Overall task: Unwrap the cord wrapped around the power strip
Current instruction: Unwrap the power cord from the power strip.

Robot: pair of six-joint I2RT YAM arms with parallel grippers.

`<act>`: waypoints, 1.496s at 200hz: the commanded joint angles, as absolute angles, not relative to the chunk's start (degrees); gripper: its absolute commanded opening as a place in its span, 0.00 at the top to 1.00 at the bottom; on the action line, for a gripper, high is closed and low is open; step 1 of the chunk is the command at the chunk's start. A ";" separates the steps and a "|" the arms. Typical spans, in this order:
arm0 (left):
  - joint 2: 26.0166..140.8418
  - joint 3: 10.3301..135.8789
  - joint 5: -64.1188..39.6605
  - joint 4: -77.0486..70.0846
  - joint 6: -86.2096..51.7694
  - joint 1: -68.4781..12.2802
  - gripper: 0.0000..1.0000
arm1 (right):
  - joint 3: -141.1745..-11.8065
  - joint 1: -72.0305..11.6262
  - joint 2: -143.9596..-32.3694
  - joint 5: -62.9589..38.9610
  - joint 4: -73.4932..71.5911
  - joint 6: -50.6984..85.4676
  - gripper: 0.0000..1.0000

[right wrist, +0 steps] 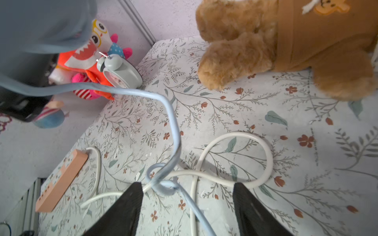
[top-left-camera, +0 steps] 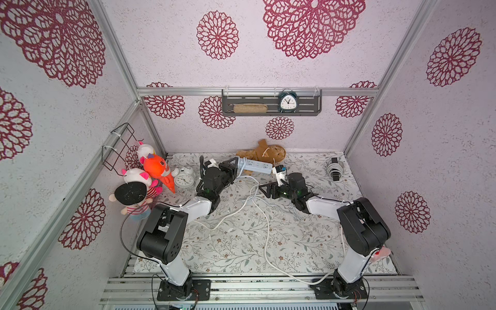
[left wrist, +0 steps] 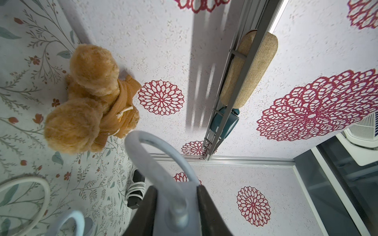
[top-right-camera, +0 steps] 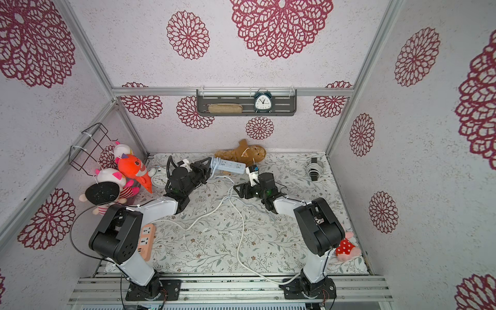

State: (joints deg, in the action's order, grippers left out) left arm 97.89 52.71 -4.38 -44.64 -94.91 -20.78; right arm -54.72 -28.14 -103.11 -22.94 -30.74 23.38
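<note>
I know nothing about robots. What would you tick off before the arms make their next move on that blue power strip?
1. Left gripper holds the power strip: ok, jaws shut on its cord end.
2. Right gripper is free to take cord: ok, jaws wide open, nothing held.
3. Blue cord is off the strip: not ok, one loop arches over the held end.
4. Blue cord is clear of the white cord: not ok, they cross in a tangle just ahead of the right gripper.
5. Teddy bear is clear of the strip: cannot tell, it lies right behind it.
</note>
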 commanded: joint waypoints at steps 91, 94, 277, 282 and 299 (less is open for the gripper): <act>98.35 53.75 -1.68 -51.74 -97.91 -22.15 1.00 | -61.88 -31.29 -112.75 -25.66 -46.46 38.61 0.43; 98.35 53.77 -1.55 -51.76 -97.83 -22.16 1.00 | -61.95 -31.33 -112.68 -25.85 -46.16 38.52 0.45; 98.12 54.98 2.52 -37.77 -85.50 -17.95 1.00 | -65.31 -15.41 -82.88 -40.81 6.36 1.73 1.00; 97.86 54.81 1.33 -37.41 -85.15 -17.89 1.00 | -66.33 -13.76 -83.24 -40.60 5.65 2.99 1.00; 96.64 53.69 -2.33 -37.01 -84.61 -17.54 1.00 | -69.52 -10.40 -85.00 -39.20 4.35 5.46 1.00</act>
State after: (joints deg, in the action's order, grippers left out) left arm 100.47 53.41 0.62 -37.74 -87.55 -19.05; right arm -64.84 -15.33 -85.03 -39.13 8.64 3.44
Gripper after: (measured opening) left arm 0.304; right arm 0.089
